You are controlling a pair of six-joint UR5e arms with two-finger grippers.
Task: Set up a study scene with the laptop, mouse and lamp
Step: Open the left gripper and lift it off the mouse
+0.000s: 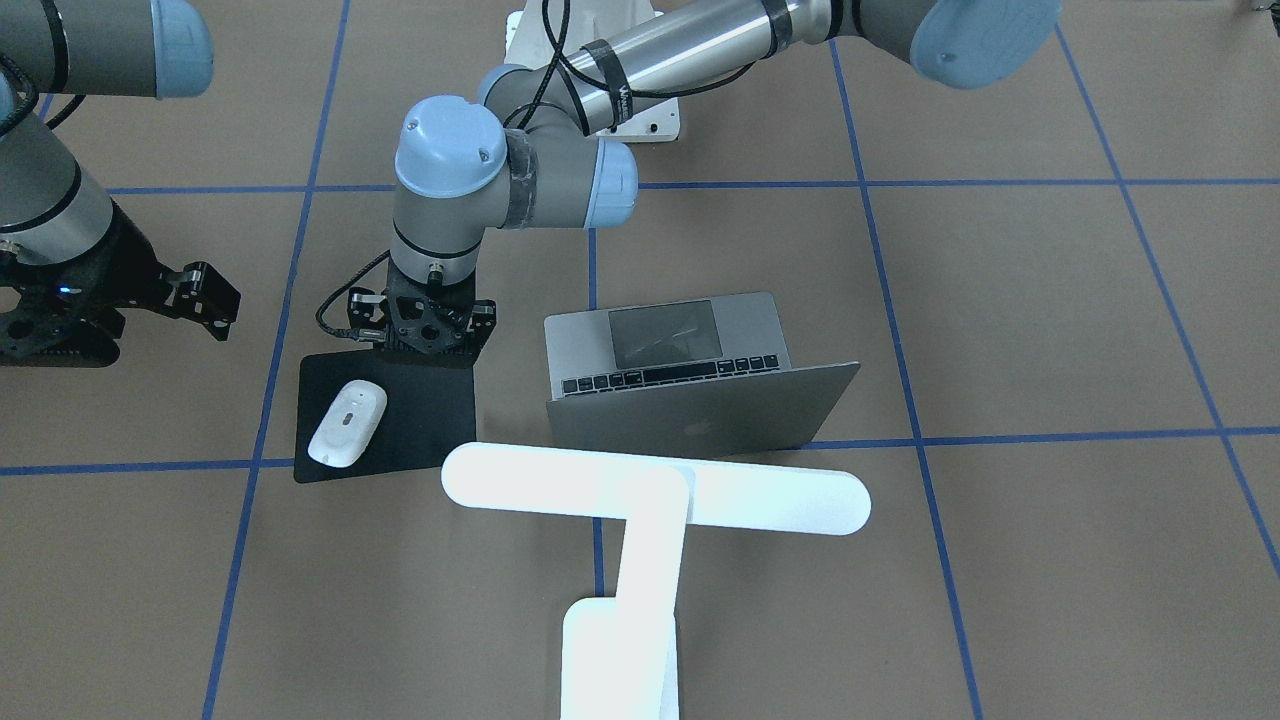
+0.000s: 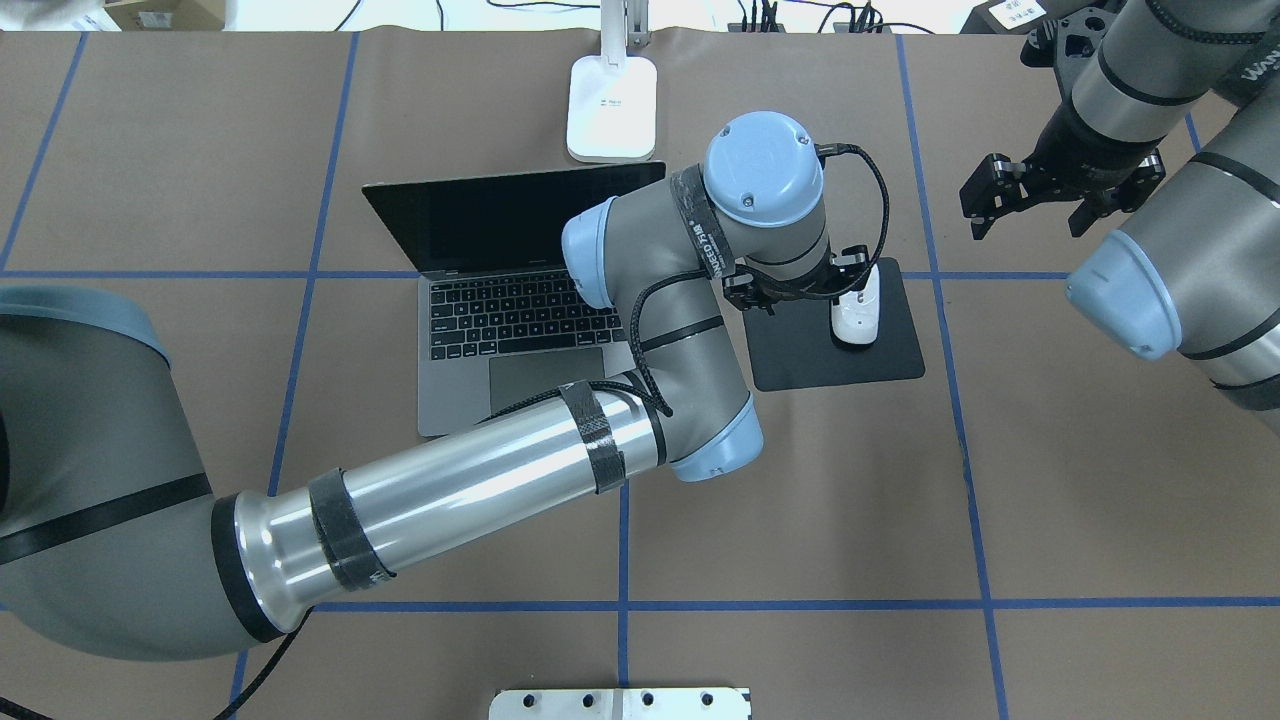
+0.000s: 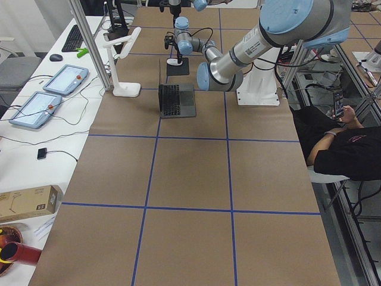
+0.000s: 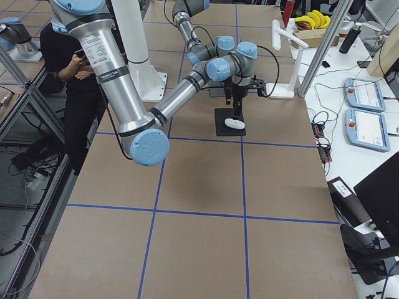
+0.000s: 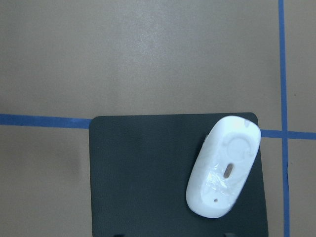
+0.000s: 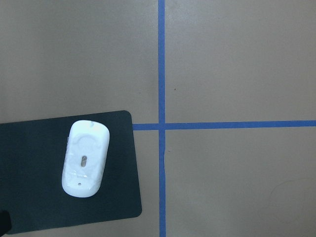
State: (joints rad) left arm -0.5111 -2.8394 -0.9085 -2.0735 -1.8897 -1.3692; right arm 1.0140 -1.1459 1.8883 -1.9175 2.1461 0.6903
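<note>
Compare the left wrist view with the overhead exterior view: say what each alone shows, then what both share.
Only the left wrist view shows the small glossy white oval mouse whole, with its round marking and slot. Only the overhead view shows the open space-grey metal laptop, the white lamp's rectangular base and the open right end effector. Both show the mouse lying on the thin black square mat, near one edge.

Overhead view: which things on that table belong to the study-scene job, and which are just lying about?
Job: laptop, mouse, lamp.
Lying about: black mat under the mouse, white plate with bolt holes.
</note>
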